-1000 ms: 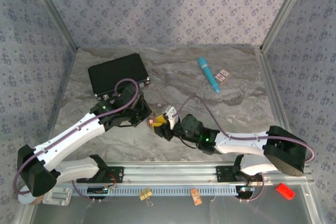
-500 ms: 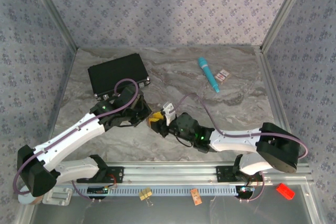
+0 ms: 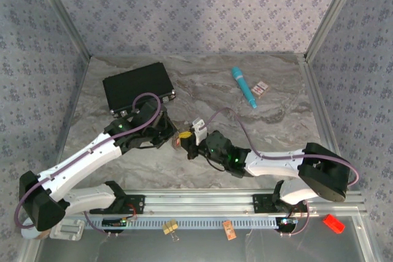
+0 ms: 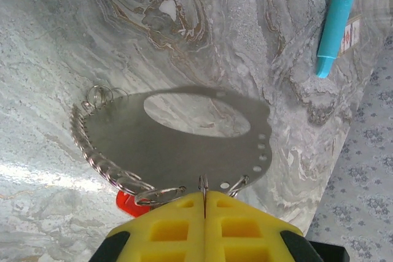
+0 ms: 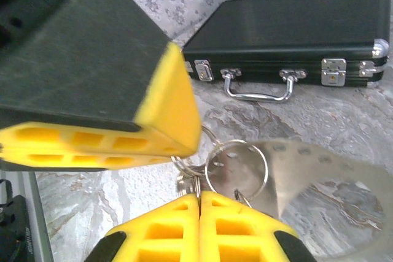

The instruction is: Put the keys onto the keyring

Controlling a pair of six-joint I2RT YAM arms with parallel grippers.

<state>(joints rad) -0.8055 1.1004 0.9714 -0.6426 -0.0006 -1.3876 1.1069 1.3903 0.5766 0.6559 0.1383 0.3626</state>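
The keyring (image 4: pixel 184 145) hangs well above the table (image 3: pixel 270 133), between the two arms, left of centre and towards the near edge. It is a flat grey plate with an oval opening and small wire rings along its rim.

Left gripper (image 4: pixel 204 197): clenched, with one rim ring pinched in the seam of its yellow fingers. Right gripper (image 5: pixel 199 199): clenched as well, its tips meeting on the cluster of rings (image 5: pixel 236 167) at the same rim. The left fingers stand just above it.

Progress: judged early to middle. The keyring is lifted and held from both sides. Whether any key already hangs from the rings cannot be told. A red tab (image 4: pixel 129 204) sits beside the left fingers, and what it is cannot be told. Threading is judged not yet complete.

Containers: one black case (image 5: pixel 295 29) lies near the far left corner. It is closed and its contents are hidden.
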